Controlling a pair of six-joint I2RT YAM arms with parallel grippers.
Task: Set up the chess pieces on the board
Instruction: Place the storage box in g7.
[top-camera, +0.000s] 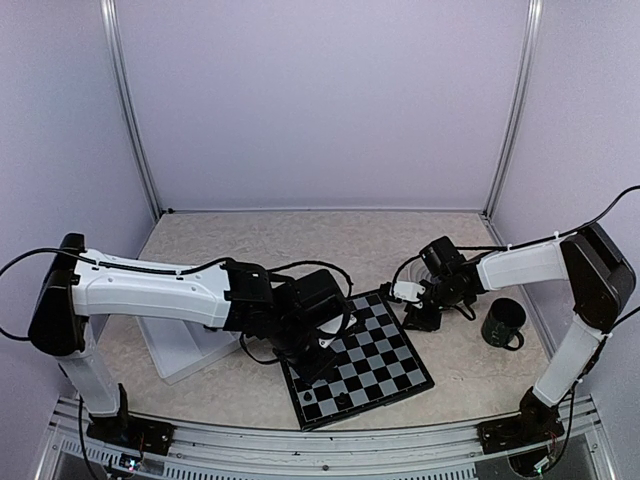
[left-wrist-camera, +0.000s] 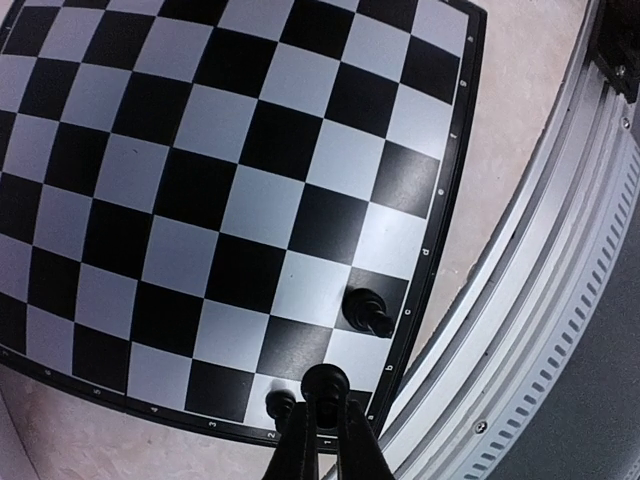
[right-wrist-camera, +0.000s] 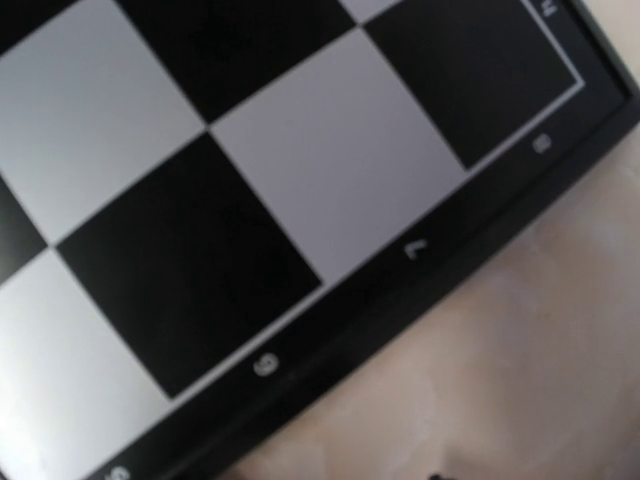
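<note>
The board (top-camera: 385, 352) lies in the middle of the table, turned diagonally. In the left wrist view it (left-wrist-camera: 260, 210) fills most of the frame. My left gripper (left-wrist-camera: 325, 425) is shut on a black chess piece (left-wrist-camera: 325, 383) with a round head, held over the board's corner square near the front rail. A second black piece (left-wrist-camera: 365, 311) stands two squares away and a small black pawn (left-wrist-camera: 281, 404) stands beside the fingers. My right gripper (top-camera: 404, 293) hovers at the board's far right edge; its fingers do not show over the board edge (right-wrist-camera: 330, 330).
A dark green mug (top-camera: 503, 323) stands right of the board. A white tray (top-camera: 180, 352) lies under the left arm. The metal front rail (left-wrist-camera: 520, 330) runs close to the board's near corner. Purple walls enclose the table.
</note>
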